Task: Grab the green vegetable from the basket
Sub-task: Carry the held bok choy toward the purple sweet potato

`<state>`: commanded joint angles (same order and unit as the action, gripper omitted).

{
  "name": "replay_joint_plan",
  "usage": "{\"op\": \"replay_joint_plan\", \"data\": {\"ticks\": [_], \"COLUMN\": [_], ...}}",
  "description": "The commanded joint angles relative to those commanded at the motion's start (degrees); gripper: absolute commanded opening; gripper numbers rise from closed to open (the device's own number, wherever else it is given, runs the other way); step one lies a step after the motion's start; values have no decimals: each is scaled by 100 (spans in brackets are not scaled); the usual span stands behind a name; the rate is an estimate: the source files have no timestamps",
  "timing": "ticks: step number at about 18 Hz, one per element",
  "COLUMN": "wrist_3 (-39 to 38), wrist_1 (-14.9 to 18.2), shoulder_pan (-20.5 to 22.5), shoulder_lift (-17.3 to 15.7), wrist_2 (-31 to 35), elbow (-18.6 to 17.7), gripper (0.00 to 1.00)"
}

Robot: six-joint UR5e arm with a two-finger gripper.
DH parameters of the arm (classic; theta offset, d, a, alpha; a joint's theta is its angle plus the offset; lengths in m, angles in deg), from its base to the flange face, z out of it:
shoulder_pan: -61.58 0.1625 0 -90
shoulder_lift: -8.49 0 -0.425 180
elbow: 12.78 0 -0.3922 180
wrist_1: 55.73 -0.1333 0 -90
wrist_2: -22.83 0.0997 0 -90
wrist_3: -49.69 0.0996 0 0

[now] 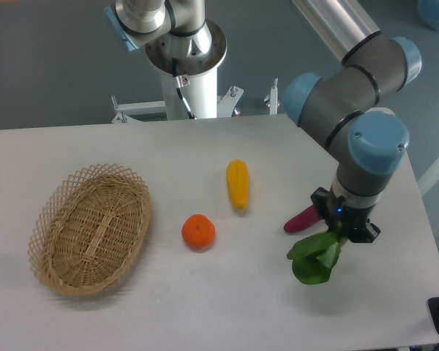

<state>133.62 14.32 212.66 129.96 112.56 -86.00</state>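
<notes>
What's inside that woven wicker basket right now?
Nothing: the oval tan wicker basket shows only its bare woven bottom. The leafy green vegetable hangs from the end effector far to the right. Nothing covers the basket's inside.

A white table (132,307) stands on grey-blue floor (51,66); possibly a blue bag (435,14) top right.

No legible text, label, brand, number or sign found anywhere in view, whether on arm, table, basket or produce.
</notes>
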Motion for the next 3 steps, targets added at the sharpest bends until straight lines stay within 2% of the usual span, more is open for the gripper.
{"op": "replay_joint_plan", "data": {"ticks": [3], "wrist_3": [35], "wrist_1": [0], "shoulder_pan": [44], "shoulder_lift": [88], "wrist_2": [-18], "elbow": [97], "gripper": [9]}}
